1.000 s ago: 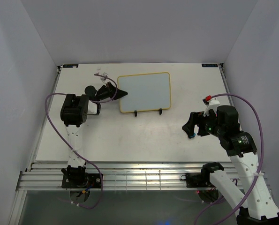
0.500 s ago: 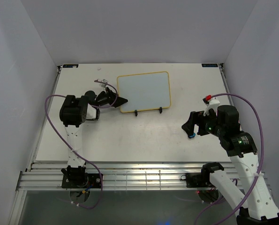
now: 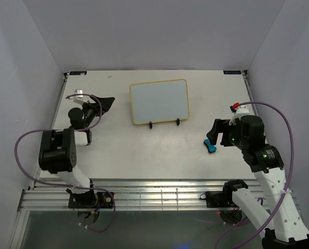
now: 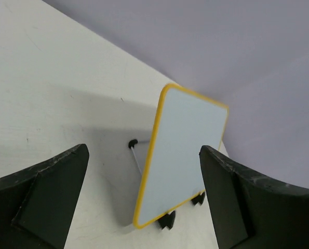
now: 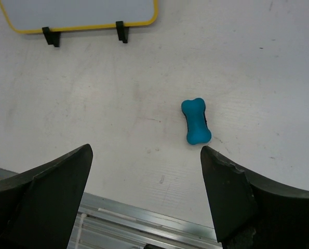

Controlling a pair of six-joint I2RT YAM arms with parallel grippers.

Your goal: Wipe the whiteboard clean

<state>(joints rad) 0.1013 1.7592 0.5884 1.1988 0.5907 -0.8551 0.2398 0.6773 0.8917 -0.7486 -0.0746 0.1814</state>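
Observation:
The whiteboard (image 3: 159,101) with a yellow frame leans on a black wire stand (image 3: 150,125) at the table's back middle, and its face shows no writing. My left gripper (image 3: 107,102) is open and empty, off to the board's left and pointing at it. In the left wrist view the whiteboard (image 4: 183,155) stands apart beyond the open left gripper (image 4: 144,150). A blue bone-shaped eraser (image 3: 210,144) lies on the table under my right gripper (image 3: 215,133), which is open and empty. In the right wrist view the eraser (image 5: 196,121) lies ahead of the right gripper (image 5: 146,149), nearer its right finger.
White walls close in the table at the back and both sides. The metal rail (image 3: 154,194) runs along the near edge, and it shows below the right gripper as the rail (image 5: 144,220). The stand's feet (image 5: 48,35) sit in front of the board.
My left gripper opened and pulled back to the left, away from the whiteboard's left edge. The right gripper shifted slightly back and right, leaving the eraser in plain view.

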